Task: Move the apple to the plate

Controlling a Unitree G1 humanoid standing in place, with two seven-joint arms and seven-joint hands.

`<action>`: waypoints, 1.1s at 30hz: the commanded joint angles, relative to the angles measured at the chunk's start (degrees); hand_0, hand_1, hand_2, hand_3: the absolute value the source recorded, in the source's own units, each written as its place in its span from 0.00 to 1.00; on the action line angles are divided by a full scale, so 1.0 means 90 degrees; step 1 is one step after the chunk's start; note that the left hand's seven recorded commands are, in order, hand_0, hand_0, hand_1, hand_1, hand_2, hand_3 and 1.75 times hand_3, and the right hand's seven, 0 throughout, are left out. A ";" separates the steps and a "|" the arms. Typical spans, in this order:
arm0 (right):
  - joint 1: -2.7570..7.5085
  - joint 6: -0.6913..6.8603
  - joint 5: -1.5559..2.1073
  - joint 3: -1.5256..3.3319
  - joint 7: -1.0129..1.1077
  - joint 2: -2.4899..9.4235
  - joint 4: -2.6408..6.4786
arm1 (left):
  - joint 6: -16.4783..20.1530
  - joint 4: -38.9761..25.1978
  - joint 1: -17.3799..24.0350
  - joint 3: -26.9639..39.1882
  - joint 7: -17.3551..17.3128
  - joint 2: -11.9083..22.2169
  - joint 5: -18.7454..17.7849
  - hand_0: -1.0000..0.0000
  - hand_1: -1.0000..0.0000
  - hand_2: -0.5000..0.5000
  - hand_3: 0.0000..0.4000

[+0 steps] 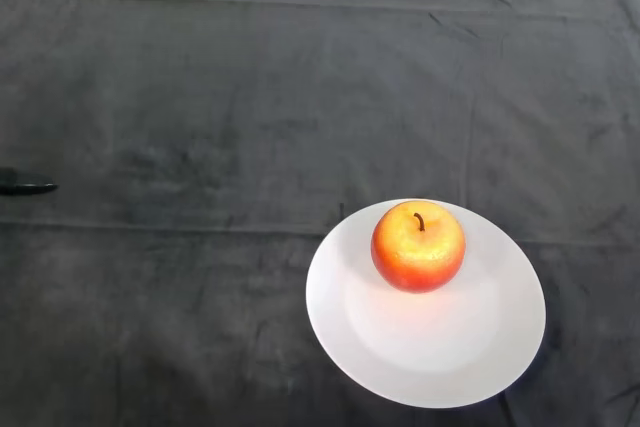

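A red and yellow apple [418, 245] with a dark stem stands upright on a white round plate [440, 357] at the lower right of the head view. The apple sits on the plate's far half. A thin black part of my left hand [25, 187] pokes in at the view's left edge, well above the cloth and far to the left of the plate. It touches neither the apple nor the plate. The rest of the hand and the arm are out of view.
A dark wrinkled cloth [250, 97] covers the whole table. Its far edge runs along the top of the view.
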 commanded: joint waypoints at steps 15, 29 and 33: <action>0.0168 -0.0030 0.0034 -0.0060 0.0022 -0.0035 0.0135 | 0.0565 0.0539 0.0836 0.0950 0.0621 0.0831 -0.0434 1.00 1.00 0.50 0.00; 0.0159 -0.0042 0.0033 -0.0057 0.0018 -0.0034 0.0155 | 0.1114 0.0563 0.1013 0.1393 0.1204 0.0913 -0.0621 1.00 1.00 0.50 0.00; 0.0158 -0.0044 0.0033 -0.0057 0.0017 -0.0034 0.0158 | 0.1200 0.0511 0.0996 0.1439 0.1302 0.0898 -0.0615 1.00 1.00 0.50 0.00</action>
